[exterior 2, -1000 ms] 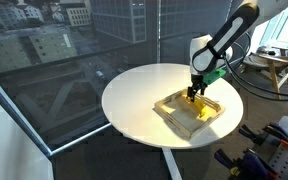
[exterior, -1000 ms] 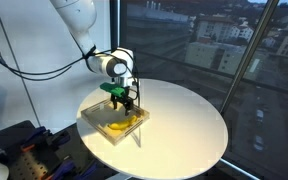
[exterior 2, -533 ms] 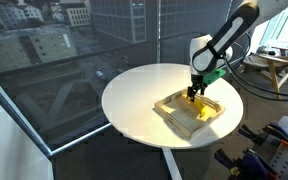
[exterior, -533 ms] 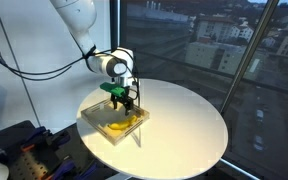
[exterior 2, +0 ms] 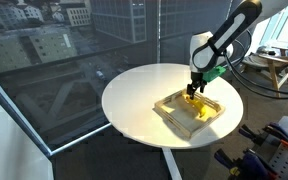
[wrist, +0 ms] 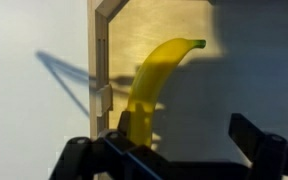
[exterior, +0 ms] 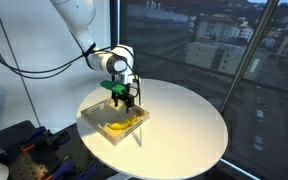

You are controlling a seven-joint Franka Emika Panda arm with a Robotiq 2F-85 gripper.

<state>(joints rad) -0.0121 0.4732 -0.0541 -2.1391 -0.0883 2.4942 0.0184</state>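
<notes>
In the wrist view, the pale wooden tray's wall (wrist: pixel 100 70) stood on the left. Right beside it lay the curved yellow banana (wrist: pixel 152 85), flat on the tray floor, near that wall, with its stem pointing to the far right. The end effector (wrist: pixel 174 160) hung just above the banana with its jaws spread wide, gripping nothing.

The banana looked light and a bit soft, so a hard squeeze would likely bruise it. Its skin looked smooth and could slip. The thick middle seemed the best place to hold it.

In an exterior view, the tray (exterior: pixel 94 117) sat on the left part of the round white table (exterior: pixel 184 125).
</notes>
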